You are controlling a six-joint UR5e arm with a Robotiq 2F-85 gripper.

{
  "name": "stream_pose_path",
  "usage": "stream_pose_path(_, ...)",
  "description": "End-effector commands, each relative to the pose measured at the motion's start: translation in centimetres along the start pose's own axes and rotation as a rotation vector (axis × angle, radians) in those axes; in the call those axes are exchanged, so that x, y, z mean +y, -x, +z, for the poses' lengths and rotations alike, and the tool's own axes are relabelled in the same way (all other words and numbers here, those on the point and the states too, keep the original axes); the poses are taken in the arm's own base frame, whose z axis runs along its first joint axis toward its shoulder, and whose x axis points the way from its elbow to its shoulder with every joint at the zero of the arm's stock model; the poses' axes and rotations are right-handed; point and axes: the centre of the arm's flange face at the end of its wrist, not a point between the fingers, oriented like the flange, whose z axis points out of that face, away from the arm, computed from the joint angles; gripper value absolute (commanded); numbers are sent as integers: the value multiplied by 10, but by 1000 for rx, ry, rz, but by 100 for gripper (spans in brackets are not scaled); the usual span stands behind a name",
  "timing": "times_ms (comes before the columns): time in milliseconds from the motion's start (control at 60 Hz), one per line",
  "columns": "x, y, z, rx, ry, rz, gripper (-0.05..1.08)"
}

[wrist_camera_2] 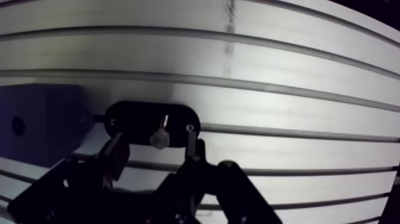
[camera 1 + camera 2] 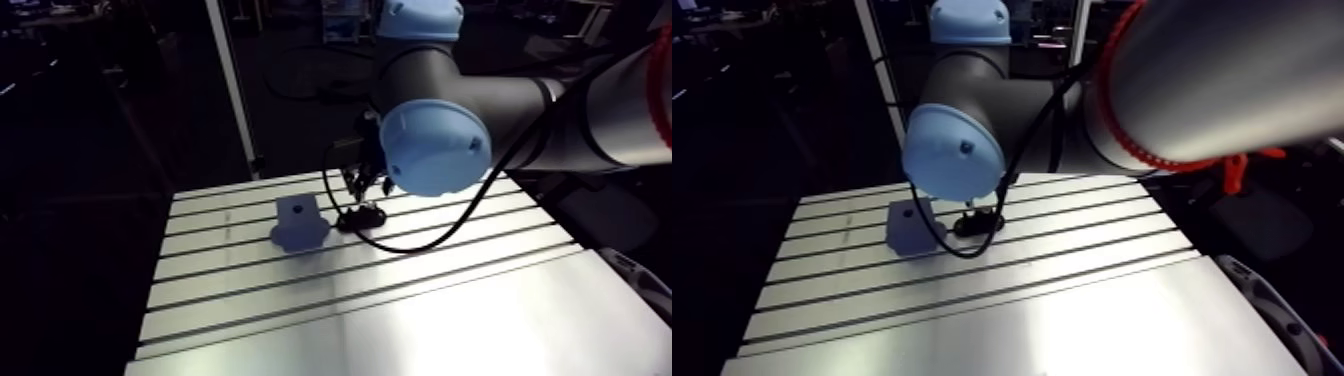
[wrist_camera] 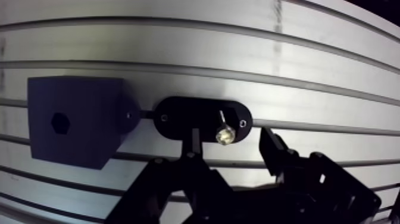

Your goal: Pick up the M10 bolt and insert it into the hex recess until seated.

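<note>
Jaws of the gripper (image 3: 231, 143) stand wide and hold nothing, the fingertips (image 3: 274, 149) reaching over the near edge of the black oval holder (image 3: 178, 116). The M10 bolt (image 3: 224, 135) stands in that holder, between the fingers, with a gap on each side. Just beside the holder's left end sits the dark block (image 3: 89, 140), its hex recess (image 3: 61, 122) empty. The holder lies on the slotted table (image 3: 238, 53).

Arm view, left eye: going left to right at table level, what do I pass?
blue-grey block → black holder plate → light-blue joint cap, which hangs above the table rather than resting on it.
</note>
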Motion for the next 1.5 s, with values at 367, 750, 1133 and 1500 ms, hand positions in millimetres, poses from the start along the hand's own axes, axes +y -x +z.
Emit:
stream_pose_path(367,0,1,17,-24,-10,28,43)
stream_pose_path(750,0,2,21,-33,-12,30,44)
stream_pose_path(1133,0,3,20,-36,-13,32,47)
stream_pose_path(1500,-1,3,18,-35,-11,30,51)
